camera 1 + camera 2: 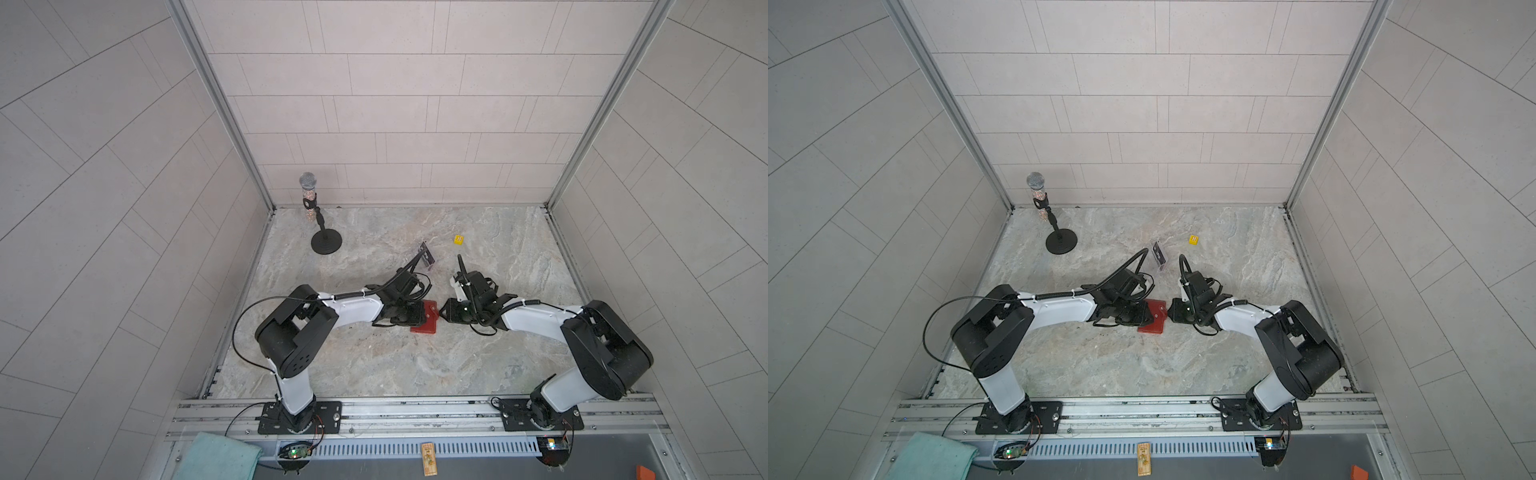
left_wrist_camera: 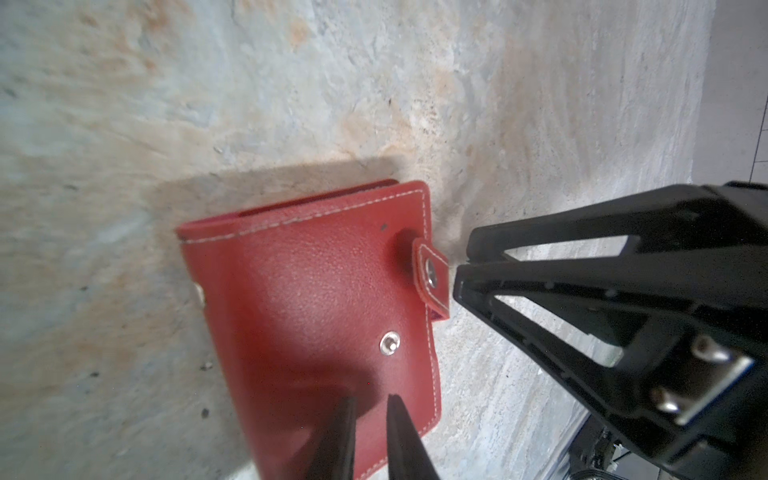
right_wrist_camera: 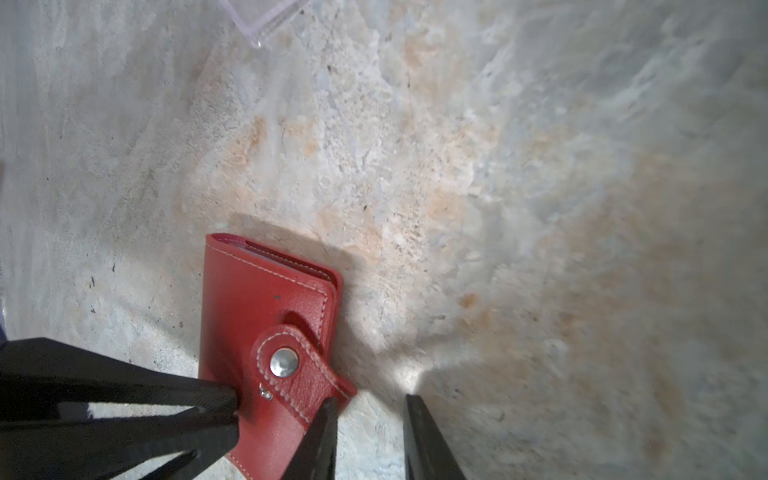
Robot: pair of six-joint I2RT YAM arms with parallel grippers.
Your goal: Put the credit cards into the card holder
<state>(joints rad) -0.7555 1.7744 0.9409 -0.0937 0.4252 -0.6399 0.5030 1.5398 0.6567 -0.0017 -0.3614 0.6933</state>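
Pressing on the card holder (image 2: 311, 299) with the left pincer (image 2: 372, 401) narrowly apart; poised at its snap tab (image 2: 432, 278) with the right pincer (image 3: 370, 401) apart. Could pinch short of the tab, skidding the card holder askew.

Our two top views: single stereo head, high above grey metal front rail (image 1: 415, 409), tilted down toward pale tiled back wall (image 1: 415, 104); far off, both take in whole marbled stone-look tabletop (image 1: 374, 365). Left wrist camera: we sit close over tabletop, looking past left gripper (image 2: 371, 399) onto red leather-like card holder (image 2: 311, 299), right gripper (image 2: 461, 266) at frame edge. Right wrist camera: equally near, facing same card holder from opposite side. Both wrist views share card holder and both grippers.
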